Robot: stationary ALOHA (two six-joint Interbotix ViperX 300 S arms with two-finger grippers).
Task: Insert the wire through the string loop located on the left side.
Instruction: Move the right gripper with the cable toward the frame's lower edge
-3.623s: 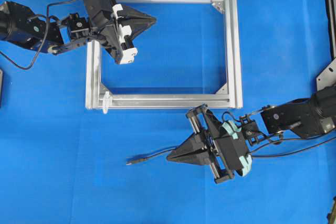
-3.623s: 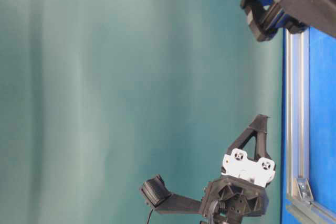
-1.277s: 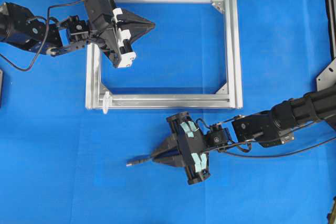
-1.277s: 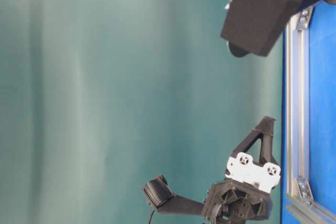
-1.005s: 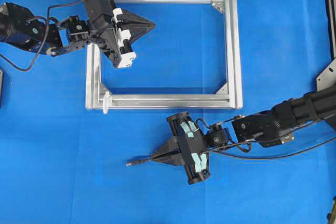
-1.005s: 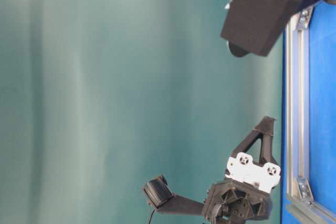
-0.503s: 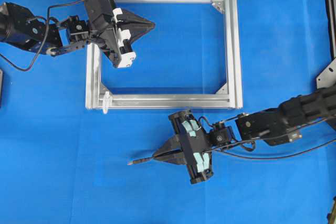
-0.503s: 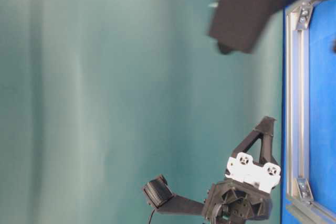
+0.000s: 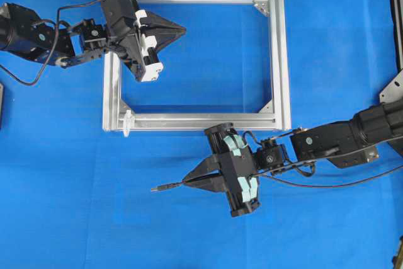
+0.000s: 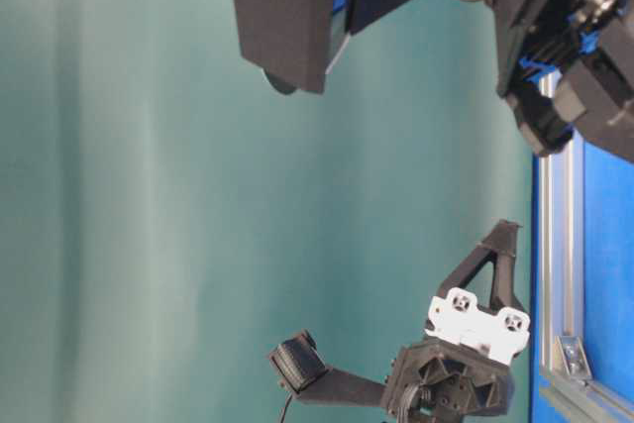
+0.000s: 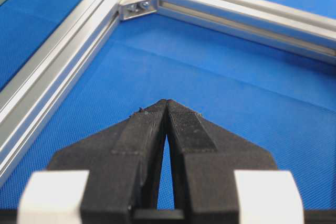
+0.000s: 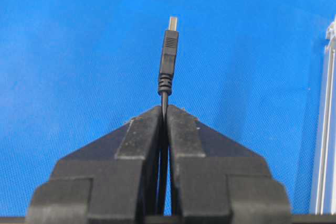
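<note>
My right gripper (image 9: 187,181) is shut on the wire (image 9: 169,186), a thin black cable whose small plug with a silvery tip (image 12: 169,51) sticks out ahead of the fingertips. In the overhead view the plug points left, below the aluminium frame (image 9: 280,55). The string loop (image 9: 128,122), small and whitish, sits at the frame's lower left corner, up and to the left of the plug. My left gripper (image 9: 183,28) is shut on nothing and hovers inside the frame near its upper left; the left wrist view shows its jaws pressed together over bare blue mat, gripper (image 11: 167,102).
The blue mat (image 9: 75,218) covers the table. The right arm's own black cable (image 9: 340,184) trails to the right. A metal bracket (image 9: 391,92) sits at the right edge. The frame's corner bracket (image 11: 137,7) lies ahead of the left gripper.
My right gripper has moved up toward the frame with the wire in it, and the wrist has rolled; the plug has risen slightly. The left arm has not moved.
</note>
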